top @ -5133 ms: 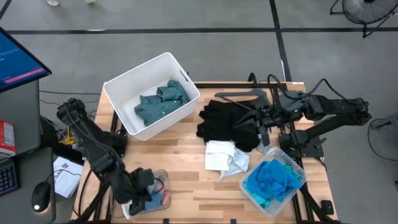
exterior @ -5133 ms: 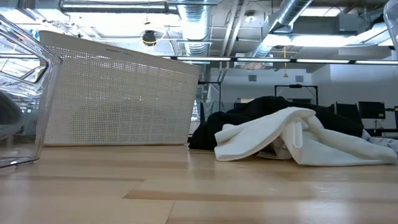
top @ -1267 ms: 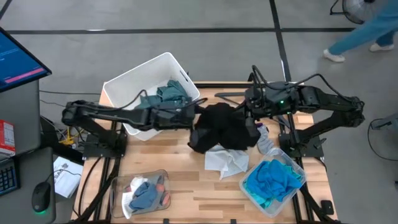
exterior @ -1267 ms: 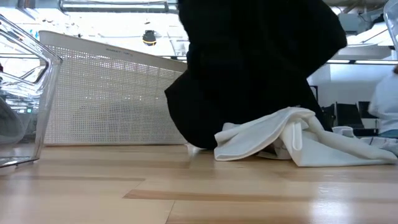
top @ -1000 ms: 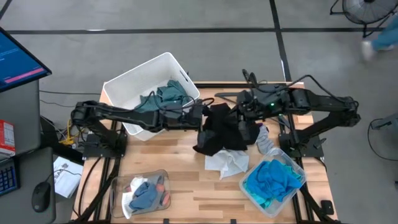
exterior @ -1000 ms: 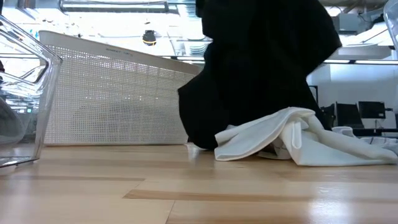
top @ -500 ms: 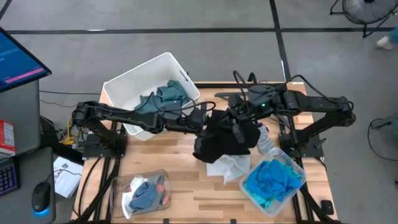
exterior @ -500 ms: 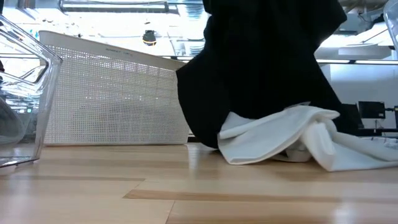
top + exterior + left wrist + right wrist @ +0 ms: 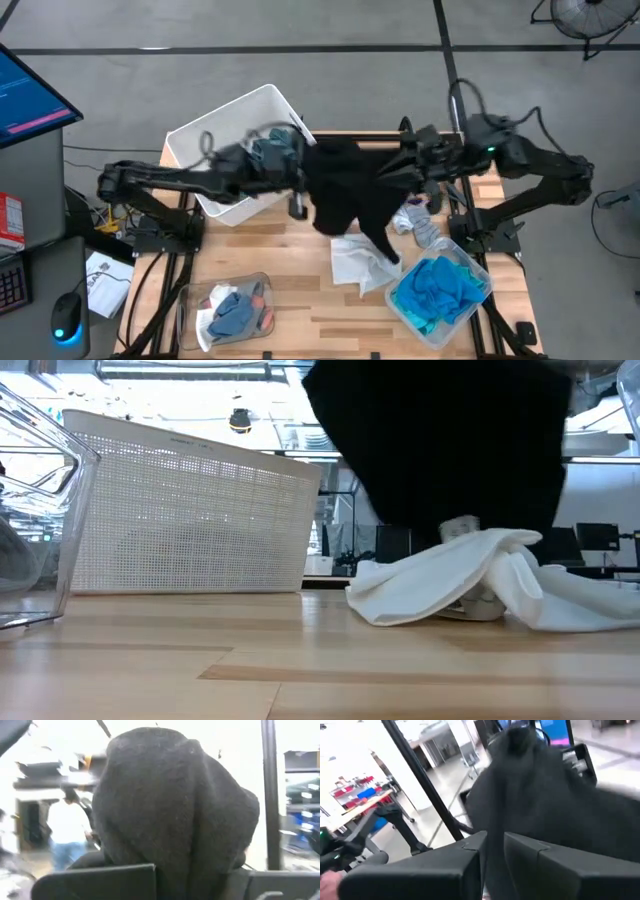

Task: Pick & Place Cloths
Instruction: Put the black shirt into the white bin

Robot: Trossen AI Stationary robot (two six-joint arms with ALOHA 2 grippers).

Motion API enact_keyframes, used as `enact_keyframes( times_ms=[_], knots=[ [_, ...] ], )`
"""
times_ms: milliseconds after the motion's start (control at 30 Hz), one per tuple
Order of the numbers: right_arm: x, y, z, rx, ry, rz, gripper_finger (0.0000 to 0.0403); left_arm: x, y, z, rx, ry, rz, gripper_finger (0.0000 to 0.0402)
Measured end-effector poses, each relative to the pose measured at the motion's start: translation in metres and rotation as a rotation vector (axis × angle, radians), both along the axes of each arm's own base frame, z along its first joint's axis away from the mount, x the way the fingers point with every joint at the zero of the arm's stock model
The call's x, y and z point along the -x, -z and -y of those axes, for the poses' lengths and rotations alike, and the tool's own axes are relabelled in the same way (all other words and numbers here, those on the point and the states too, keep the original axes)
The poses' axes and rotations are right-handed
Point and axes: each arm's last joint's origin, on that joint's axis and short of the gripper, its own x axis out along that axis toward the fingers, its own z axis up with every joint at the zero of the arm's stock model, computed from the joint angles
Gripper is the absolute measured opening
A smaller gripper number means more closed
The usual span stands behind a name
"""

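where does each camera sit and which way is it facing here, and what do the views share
High view: above the table, looking straight down; both arms, left gripper, right gripper, white bin.
Low view: at table-top height, looking level across; no arm visible, but hanging black cloth over white cloth, the white bin and a clear bin.
Left wrist view: on the left wrist, facing black cloth bunched at its fingers.
Right wrist view: on the right wrist, its fingers astride black cloth.
Shared: all four show the black cloth.
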Motion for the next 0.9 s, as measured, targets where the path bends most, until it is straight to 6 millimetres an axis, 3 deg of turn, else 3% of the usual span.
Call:
enact_keyframes(
  times_ms=[233,367,467,667,800,900],
  knots=[
    [0.044,-0.020,0.005,0.016,0.056,0.112,0.0066,0.059,-0.051,-0.022,-0.120,-0.229,0.149,0.0024],
    [0.057,-0.022,0.007,0.019,0.102,0.115,0.0067,0.108,-0.088,-0.037,-0.205,-0.414,0.283,0.0024],
    [0.061,-0.021,0.008,0.045,0.112,0.105,0.0067,0.137,-0.104,-0.048,-0.253,-0.544,0.329,0.0024],
    [0.055,-0.013,0.008,0.057,0.135,0.034,0.0067,0.180,-0.114,-0.060,-0.301,-0.830,0.262,0.0024],
    [0.049,-0.004,0.008,0.067,0.132,-0.046,0.0067,0.197,-0.106,-0.060,-0.276,-0.973,0.044,0.0024],
    [0.046,0.002,0.007,0.070,0.128,-0.110,0.0067,0.199,-0.092,-0.058,-0.215,-0.947,-0.129,0.0031]
  ],
)
